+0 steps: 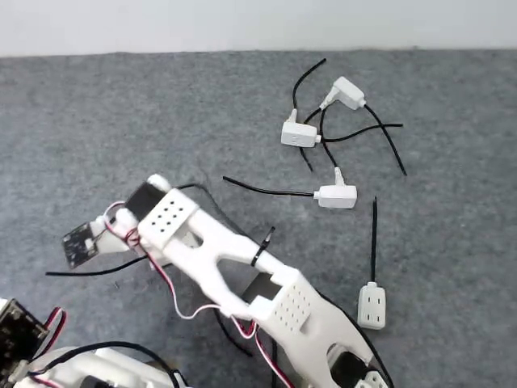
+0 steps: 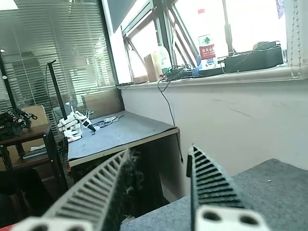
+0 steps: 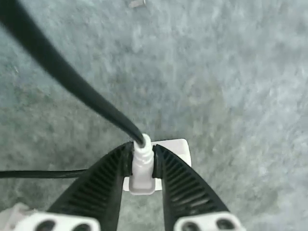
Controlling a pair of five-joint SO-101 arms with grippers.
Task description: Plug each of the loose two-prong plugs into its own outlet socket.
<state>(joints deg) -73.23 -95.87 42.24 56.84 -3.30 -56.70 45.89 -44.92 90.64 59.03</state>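
My right gripper (image 3: 143, 153) is shut on the white neck of a plug (image 3: 142, 169), just where its black cord (image 3: 72, 82) comes out, low over the grey mat. The high view has the right arm (image 1: 234, 259) stretched from the front right toward the left, and a black cord (image 1: 89, 270) trails out beneath its wrist. Three white cord ends (image 1: 300, 134) (image 1: 348, 93) (image 1: 337, 196) lie at the back right. A white outlet socket (image 1: 371, 306) lies at the front right. My left gripper (image 2: 161, 151) is open, holds nothing and points away from the mat.
Black cords (image 1: 376, 129) cross each other around the back-right pieces. Part of the right arm (image 1: 373, 380) shows at the front edge. The left arm (image 1: 89, 364) is raised at the front left. Behind the table stand a wall and another desk (image 2: 115, 132).
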